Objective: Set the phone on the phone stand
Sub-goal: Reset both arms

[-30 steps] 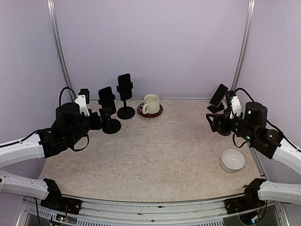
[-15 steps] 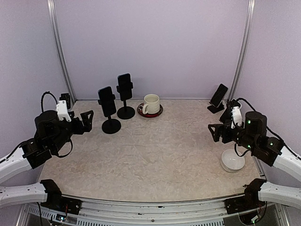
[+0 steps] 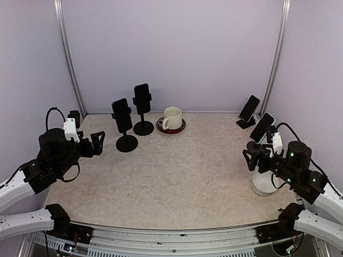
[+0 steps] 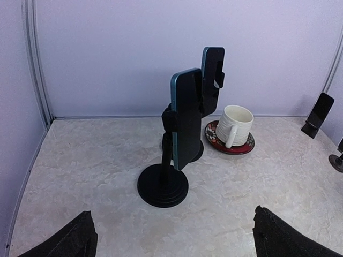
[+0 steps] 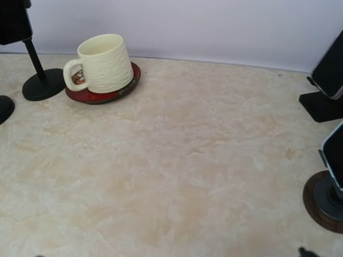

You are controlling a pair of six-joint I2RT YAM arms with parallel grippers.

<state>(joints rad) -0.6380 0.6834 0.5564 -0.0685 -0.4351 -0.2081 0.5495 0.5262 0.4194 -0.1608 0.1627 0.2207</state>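
A blue-edged phone is clamped upright on a black round-based phone stand; from above the same phone stands left of centre. Behind it, a second phone sits on its own stand. My left gripper hangs open and empty to the left of them, both dark fingertips low in the left wrist view. At the right, a phone leans on a round-based stand, and another phone leans behind it. My right gripper is open and empty just in front.
A cream mug on a red saucer stands at the back centre. A white bowl lies under my right arm. Purple walls close in three sides.
Both arms have drawn back towards the near edge, open and empty. The left one left the stand with the phone; the right one uncovered a phone leaning on its stand.
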